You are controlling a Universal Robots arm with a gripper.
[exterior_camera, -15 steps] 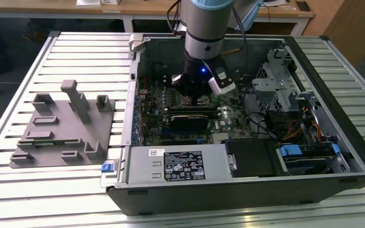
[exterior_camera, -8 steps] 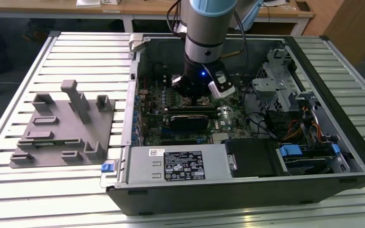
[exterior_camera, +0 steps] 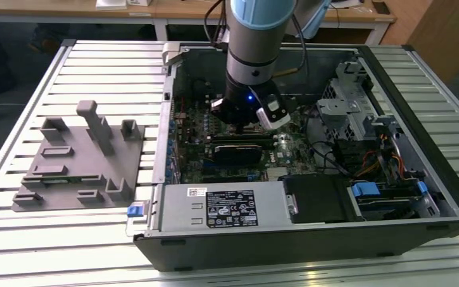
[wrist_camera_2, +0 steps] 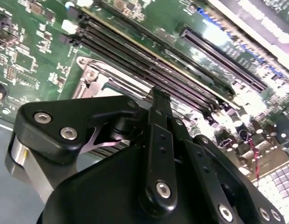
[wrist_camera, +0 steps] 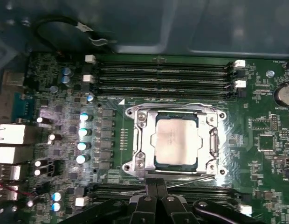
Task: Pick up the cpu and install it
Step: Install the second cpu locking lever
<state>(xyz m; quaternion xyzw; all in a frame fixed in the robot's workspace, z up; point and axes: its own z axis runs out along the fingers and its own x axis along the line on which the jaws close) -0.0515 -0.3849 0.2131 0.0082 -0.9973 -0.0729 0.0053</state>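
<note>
Right now we see the cpu [wrist_camera: 176, 141] already lying flat inside the socket frame [wrist_camera: 141, 140] on the motherboard [wrist_camera: 56, 70], its silver top facing up in the first wrist view. The tool [wrist_camera: 156, 191] sits just beside the socket's near edge, fingers pressed together with nothing between them. It is not touching the chip as far as we can tell.

In the exterior view the arm [exterior_camera: 257, 54] stands upright inside the open computer case [exterior_camera: 421, 89], well apart from the grey fixture block [exterior_camera: 78, 155] on the desk [exterior_camera: 22, 239].

Risks we'd flag:
- We can't confirm the chip is fully keyed into the socket; a slight tilt or corner riding on the frame would bend pins under any load.
- The socket frame looks closed, with the clamp over the chip, so a bump from the tool would hardly shift it.
- Memory slots [wrist_camera: 163, 77] run close on both sides of the socket. The tool's linkage is bulky in the second wrist view [wrist_camera_2: 158, 140], so sideways travel at this height could clip a slot latch.
- Cables [exterior_camera: 373, 161] sit on the exterior view's right of the arm; a wide swing could snag them.
</note>
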